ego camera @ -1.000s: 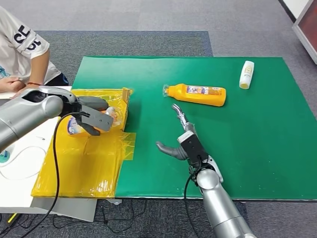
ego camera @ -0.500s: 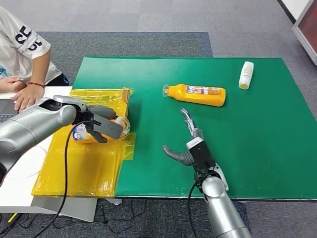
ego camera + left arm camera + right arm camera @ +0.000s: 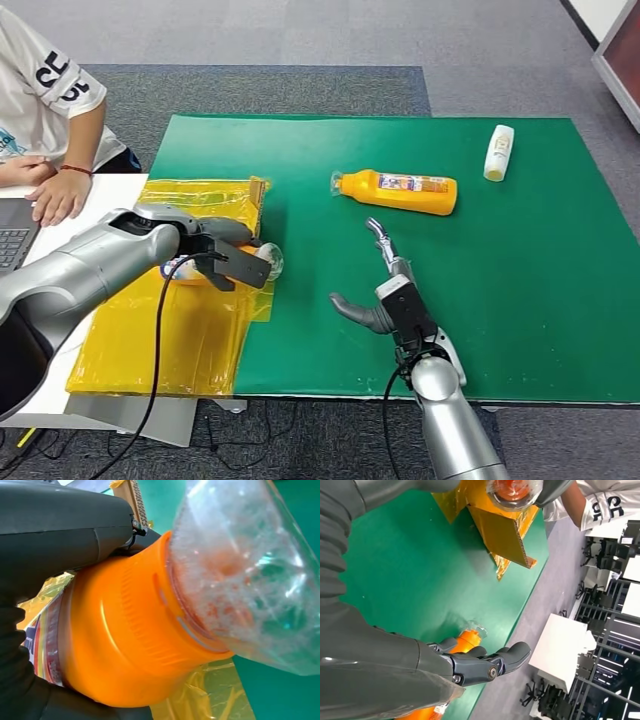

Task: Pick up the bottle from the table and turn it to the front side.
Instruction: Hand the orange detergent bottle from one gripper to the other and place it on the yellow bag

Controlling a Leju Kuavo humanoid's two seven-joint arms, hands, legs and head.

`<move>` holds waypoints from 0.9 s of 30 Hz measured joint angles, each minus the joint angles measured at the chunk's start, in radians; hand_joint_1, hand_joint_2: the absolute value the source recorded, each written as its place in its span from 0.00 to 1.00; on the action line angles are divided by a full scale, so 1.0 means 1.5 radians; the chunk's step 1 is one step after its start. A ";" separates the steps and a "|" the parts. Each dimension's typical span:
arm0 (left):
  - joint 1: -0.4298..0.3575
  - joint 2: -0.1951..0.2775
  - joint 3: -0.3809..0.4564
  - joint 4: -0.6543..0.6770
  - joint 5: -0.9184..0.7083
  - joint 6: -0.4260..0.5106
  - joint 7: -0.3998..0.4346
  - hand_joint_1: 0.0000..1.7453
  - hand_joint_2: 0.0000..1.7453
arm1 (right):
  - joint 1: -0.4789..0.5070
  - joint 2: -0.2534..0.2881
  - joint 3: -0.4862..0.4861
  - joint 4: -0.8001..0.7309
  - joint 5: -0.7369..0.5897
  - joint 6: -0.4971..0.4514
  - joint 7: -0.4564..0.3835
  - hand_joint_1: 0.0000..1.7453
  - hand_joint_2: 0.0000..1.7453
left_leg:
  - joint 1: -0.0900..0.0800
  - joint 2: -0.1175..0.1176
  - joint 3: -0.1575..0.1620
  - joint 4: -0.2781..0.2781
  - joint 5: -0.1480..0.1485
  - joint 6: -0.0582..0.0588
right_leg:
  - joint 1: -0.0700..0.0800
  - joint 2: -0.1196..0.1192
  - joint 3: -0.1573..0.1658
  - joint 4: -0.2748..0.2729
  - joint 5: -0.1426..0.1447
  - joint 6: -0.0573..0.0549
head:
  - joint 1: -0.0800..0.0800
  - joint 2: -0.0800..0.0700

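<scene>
You see your left hand (image 3: 56,535) gripping the orange bottle (image 3: 124,635), dark fingers (image 3: 15,680) lying across the top and the thick thumb wrapped under its body. The bottle's clear plastic cap wrap (image 3: 245,575) points toward 2 o'clock. Crinkled yellow film (image 3: 203,695) lies beneath at 5 o'clock, on the green mat (image 3: 286,695).
</scene>
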 joint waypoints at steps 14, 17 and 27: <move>0.047 -0.014 0.041 0.007 -0.035 0.028 -0.002 0.00 1.00 | 0.003 0.000 0.000 0.000 0.006 0.000 0.006 0.00 1.00 | 0.000 0.000 -0.001 0.000 0.000 0.000 | 0.000 0.000 -0.002 0.000 0.000 0.000 | 0.000 0.000; 0.053 -0.014 0.049 0.007 -0.041 0.035 -0.003 0.00 1.00 | 0.004 0.000 0.000 0.000 0.006 0.000 0.007 0.00 1.00 | 0.000 0.000 -0.001 0.000 0.000 0.000 | 0.000 0.000 -0.002 0.000 0.000 0.000 | 0.000 0.000; 0.071 0.005 0.100 0.000 -0.055 0.139 -0.020 0.00 1.00 | 0.021 -0.006 -0.003 0.002 0.010 -0.011 0.003 0.00 1.00 | 0.000 0.000 -0.001 0.000 0.000 0.000 | 0.000 0.000 -0.002 0.000 0.000 0.000 | 0.000 0.000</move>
